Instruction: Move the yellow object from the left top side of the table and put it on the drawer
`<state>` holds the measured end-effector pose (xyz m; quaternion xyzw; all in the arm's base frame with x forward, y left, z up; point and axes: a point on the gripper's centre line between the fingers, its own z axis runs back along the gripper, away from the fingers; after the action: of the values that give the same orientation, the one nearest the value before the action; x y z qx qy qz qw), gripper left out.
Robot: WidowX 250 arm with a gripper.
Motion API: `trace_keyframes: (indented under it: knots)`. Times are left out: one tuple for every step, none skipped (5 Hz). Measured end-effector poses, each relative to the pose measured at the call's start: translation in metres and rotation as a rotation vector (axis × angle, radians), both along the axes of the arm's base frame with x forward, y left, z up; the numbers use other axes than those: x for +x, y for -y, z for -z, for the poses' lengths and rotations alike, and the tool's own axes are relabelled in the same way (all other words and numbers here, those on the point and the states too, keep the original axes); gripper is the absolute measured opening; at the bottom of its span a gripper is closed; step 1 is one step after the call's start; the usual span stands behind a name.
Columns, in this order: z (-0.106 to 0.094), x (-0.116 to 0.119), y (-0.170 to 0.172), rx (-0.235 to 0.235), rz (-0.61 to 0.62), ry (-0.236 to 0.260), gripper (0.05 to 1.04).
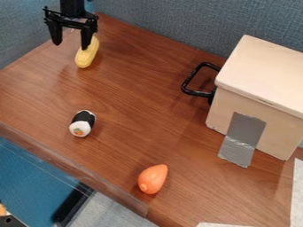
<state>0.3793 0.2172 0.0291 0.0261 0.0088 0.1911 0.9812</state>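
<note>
worktop (127,88) carries the lot. drawer (266,71) at 2 o'clock in camera view, black handle (197,93) off its 9 o'clock side. my pincer (71,46) is at 11, fingers apart, nothing clamped. yellow object (87,56) on the worktop, also at 11. key bit: it lies toward 4 from my finger gap, long axis 1 to 7, upper end partly behind one finger. i'd shift toward 4, straddle that axis, then close. height gap: can't tell.
</note>
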Motion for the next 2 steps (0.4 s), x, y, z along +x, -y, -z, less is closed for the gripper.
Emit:
trace_keyframes:
  knots:
    - [0.0,0.0001,-0.0003,0.002,-0.002,0.001,1.0]
    - [-0.0013,0.001,-0.0005,0.009,-0.007,0.008,1.0]
